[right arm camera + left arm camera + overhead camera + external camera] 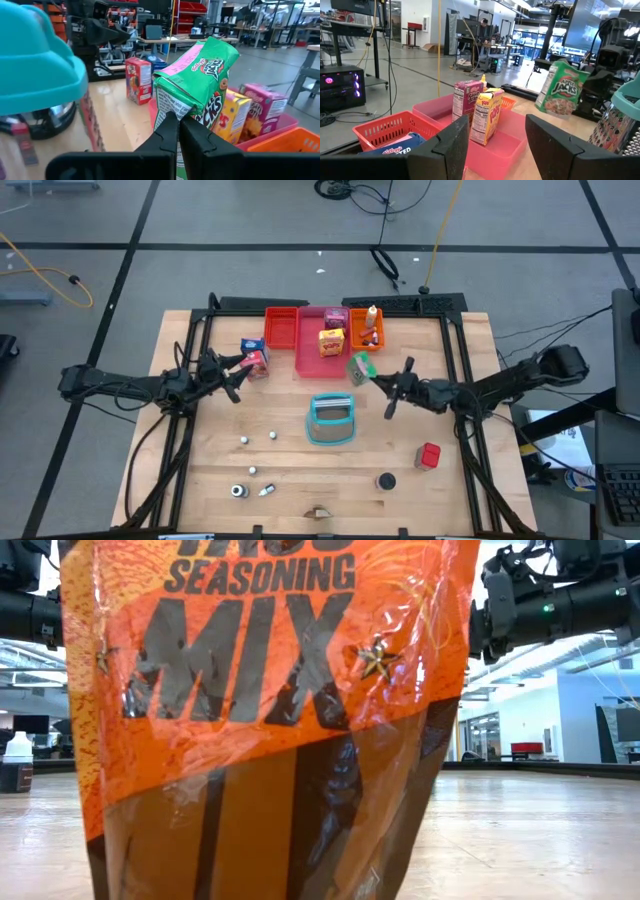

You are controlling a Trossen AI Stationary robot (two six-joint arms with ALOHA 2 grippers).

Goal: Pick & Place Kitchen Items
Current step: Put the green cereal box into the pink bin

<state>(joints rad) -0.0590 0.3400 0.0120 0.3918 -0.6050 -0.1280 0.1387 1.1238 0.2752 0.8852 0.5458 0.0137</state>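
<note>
Green carton (197,82) in right hand (175,122)

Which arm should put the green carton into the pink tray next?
Right. The right gripper is already shut on the green carton, raised right beside the pink tray. The left gripper is open and empty, across the table near the red-blue carton.

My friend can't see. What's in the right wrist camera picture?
The right gripper pinches a green cereal carton, holding it up in front of a pink tray with yellow and pink cartons. A red carton stands on the wooden table.
</note>
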